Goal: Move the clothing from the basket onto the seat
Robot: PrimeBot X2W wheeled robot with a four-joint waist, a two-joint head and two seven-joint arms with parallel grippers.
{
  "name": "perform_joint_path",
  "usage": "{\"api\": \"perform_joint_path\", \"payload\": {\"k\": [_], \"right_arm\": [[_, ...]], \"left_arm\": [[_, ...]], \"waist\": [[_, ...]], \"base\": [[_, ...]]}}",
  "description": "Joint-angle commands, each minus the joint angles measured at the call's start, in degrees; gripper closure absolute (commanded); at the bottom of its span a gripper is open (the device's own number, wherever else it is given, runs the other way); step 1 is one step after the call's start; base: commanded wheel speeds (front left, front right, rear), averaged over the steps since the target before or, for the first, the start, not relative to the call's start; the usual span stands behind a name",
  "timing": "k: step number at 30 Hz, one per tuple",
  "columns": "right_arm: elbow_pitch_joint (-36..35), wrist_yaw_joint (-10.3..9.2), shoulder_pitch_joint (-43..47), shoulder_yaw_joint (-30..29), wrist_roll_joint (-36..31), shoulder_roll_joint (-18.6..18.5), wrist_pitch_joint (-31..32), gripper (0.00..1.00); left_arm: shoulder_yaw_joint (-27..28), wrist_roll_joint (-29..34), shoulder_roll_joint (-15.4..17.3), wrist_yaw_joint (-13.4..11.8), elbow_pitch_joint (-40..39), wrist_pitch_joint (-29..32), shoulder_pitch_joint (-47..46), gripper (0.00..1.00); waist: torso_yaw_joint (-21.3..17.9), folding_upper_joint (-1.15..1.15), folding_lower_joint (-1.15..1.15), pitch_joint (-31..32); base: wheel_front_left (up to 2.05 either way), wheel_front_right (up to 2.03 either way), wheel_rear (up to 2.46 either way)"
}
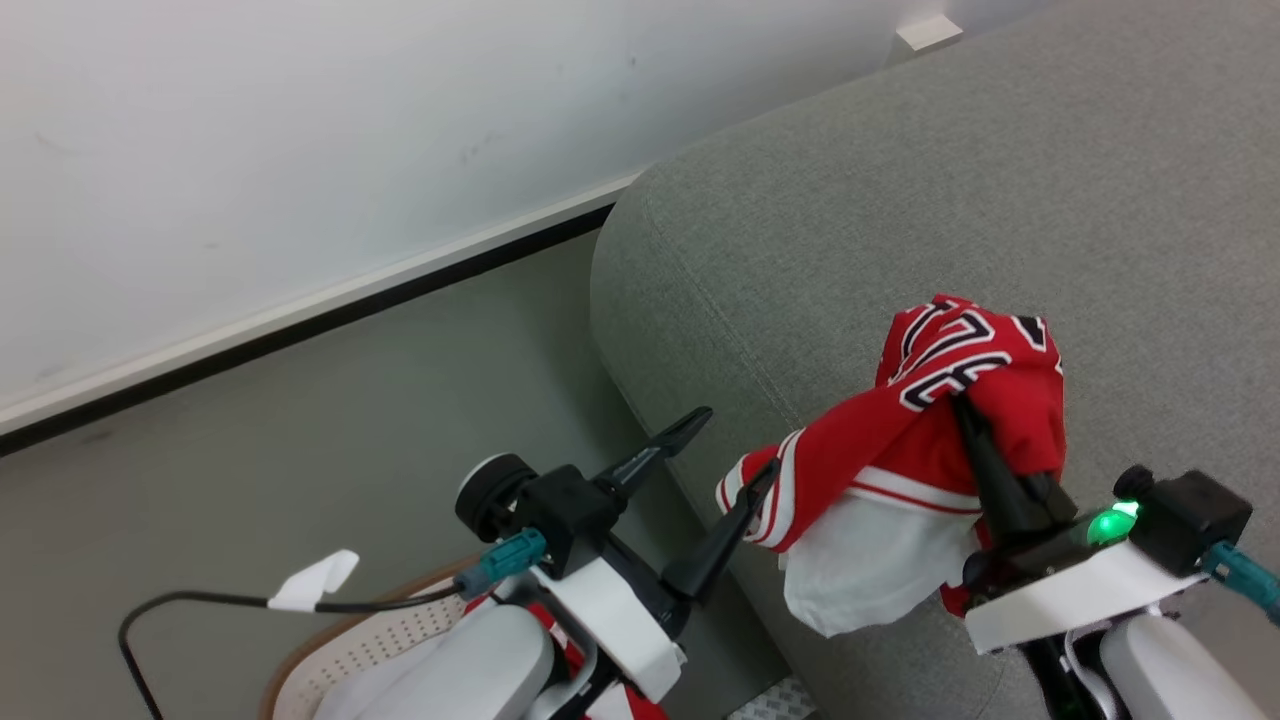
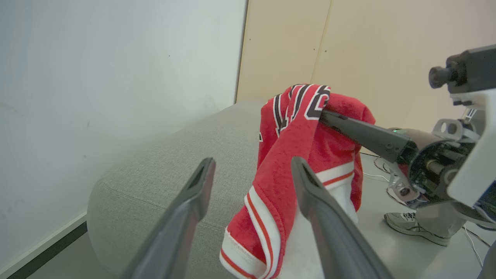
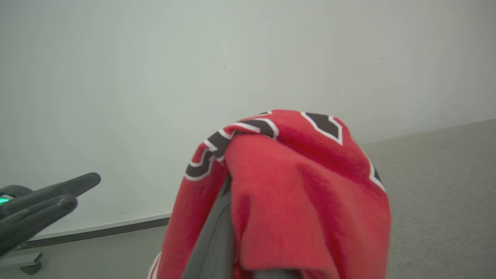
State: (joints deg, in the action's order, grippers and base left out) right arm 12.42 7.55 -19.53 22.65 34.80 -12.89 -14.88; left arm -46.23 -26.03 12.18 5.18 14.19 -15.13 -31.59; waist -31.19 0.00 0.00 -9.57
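Progress on the task looks partial, by my judgement. 1 piece of the clothing, a soft red jersey with white stripes and black-and-white numbers (image 1: 880, 440), hangs over the near rounded edge of the large light grey fabric seat (image 1: 900, 200). The right pincer (image 1: 963, 408) has its 2 dark fingers pressed together on a fold at the top of this jersey, so the cloth drapes down from the tips. A white part hangs lowest, in front of the seat's edge. Whether the lowest folds touch the seat, I cannot tell.

The left pincer (image 1: 735, 445) stands spread wide and holds nothing, just beside the seat's corner and close to the jersey's striped hem. The rounded white perforated plastic basket with tan rim (image 1: 372, 640) is on the floor, left of the seat's corner, partly hidden under the left forearm. Some red cloth (image 1: 552, 625) shows there under the arm, so I think more clothing waits.

What is left: to lower this jersey fully onto the seat, let it go, and go back for the rest.
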Motion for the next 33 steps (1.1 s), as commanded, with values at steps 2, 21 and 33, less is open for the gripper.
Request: {"api": "perform_joint_path", "payload": {"k": [2, 21, 33], "right_arm": [[0.94, -0.12, -2.97, -0.82, 0.51, -0.56, -0.29, 1.00], [19.16, -0.12, -38.10, -11.40, 3.19, -12.21, 7.10, 1.00], [37.85, -0.12, -46.42, -13.83, -6.08, -18.38, 16.19, 1.00]], "left_arm": [[0.21, 0.56, 0.95, 0.19, -0.09, 0.01, -0.83, 0.00], [-0.61, 3.80, 8.09, 0.97, -6.86, 9.81, -10.76, 0.00], [-1.00, 3.57, 8.71, 1.01, -7.62, 9.35, -12.77, 0.00]], "waist": [[0.59, 0.00, 0.00, -1.57], [11.11, 0.00, 0.00, -23.33], [17.28, 0.00, 0.00, -29.57]], "base": [[0.00, 0.00, 0.00], [0.00, 0.00, 0.00], [0.00, 0.00, 0.00]]}}
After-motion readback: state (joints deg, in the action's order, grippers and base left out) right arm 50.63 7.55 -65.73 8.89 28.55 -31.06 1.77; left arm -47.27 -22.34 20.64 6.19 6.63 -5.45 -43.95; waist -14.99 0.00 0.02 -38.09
